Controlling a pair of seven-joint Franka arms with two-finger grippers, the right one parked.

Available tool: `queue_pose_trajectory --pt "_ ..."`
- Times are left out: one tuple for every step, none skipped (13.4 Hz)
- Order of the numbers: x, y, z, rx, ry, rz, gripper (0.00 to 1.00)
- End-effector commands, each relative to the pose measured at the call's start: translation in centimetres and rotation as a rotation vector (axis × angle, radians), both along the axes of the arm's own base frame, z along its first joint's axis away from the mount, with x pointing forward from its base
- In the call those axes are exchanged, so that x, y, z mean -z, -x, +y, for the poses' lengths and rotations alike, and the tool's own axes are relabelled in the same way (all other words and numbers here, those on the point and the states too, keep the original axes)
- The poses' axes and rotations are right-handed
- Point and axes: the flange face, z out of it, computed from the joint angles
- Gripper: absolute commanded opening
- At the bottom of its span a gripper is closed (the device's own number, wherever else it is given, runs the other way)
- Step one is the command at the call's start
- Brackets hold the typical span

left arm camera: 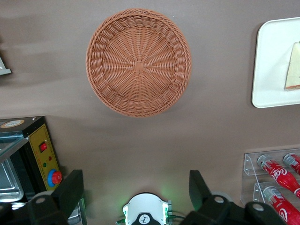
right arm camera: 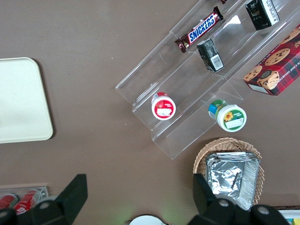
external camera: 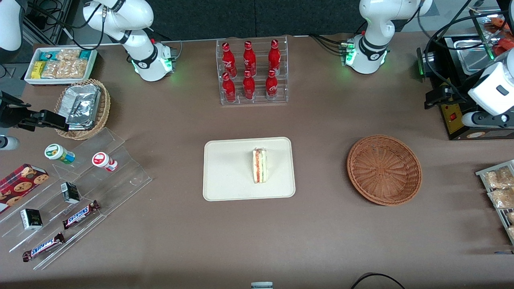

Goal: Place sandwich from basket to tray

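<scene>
The sandwich [external camera: 260, 165] stands on its edge on the cream tray [external camera: 225, 176] at the middle of the table, its red, orange and green filling facing up. The reddish-brown basket [external camera: 384, 169] is empty and sits beside the tray, toward the working arm's end. My left gripper [external camera: 435, 98] hangs high above the table, farther from the front camera than the basket, next to a black appliance. In the left wrist view the gripper [left arm camera: 135, 180] is open and empty. That view also shows the basket [left arm camera: 138, 62], the tray's rim [left arm camera: 272, 61] and part of the sandwich [left arm camera: 293, 68].
An acrylic rack of red cola bottles [external camera: 253, 72] stands farther back than the tray. A black appliance [external camera: 461, 80] and a rack of snack bags [external camera: 498, 188] sit at the working arm's end. A tan basket with foil packets [external camera: 82, 106] and an acrylic snack stand [external camera: 72, 200] lie toward the parked arm's end.
</scene>
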Motion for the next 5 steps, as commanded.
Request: queue_pose_trajectory --pt "-0.7 0.4 -0.42 0.005 -0.016 -0.013 0.99" --pt "-0.68 0.57 -0.81 0.011 -0.02 -0.012 0.99" --pt "-0.65 0.62 -0.97 0.013 -0.033 -0.009 0.99" --pt "-0.74 0.68 -0.89 0.012 -0.038 -0.007 0.99" --pt "-0.81 0.72 -0.33 0.0 -0.039 -0.005 0.99"
